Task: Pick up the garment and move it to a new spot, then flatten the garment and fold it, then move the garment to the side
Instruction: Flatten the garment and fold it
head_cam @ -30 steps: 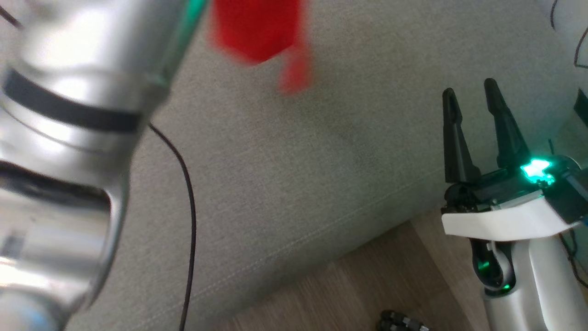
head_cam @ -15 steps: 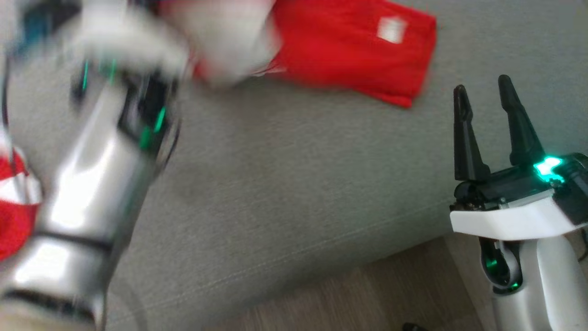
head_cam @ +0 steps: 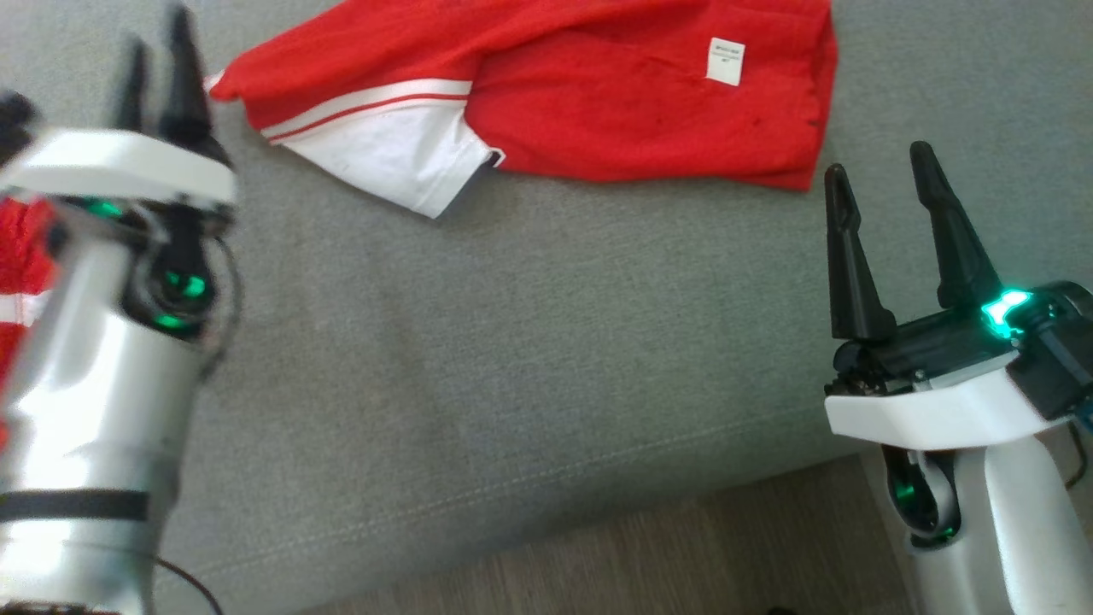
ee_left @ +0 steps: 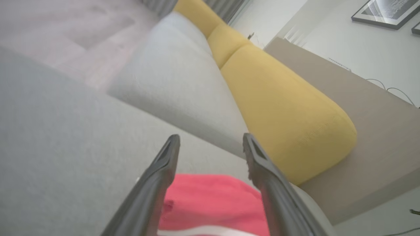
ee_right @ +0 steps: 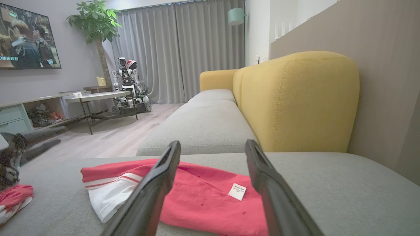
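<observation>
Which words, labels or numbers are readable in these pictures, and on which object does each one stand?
White tag on the red garment: printed lines, too small to read.
Caption on the television screen: too blurred to read.
Nothing else carries text.

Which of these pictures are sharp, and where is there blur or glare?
Head view: the red garment is sharp, the left gripper is blurred, and a green light glares behind the right gripper. Left wrist view: soft all over, the grey seat hazy. Right wrist view: crisp, evenly lit.
</observation>
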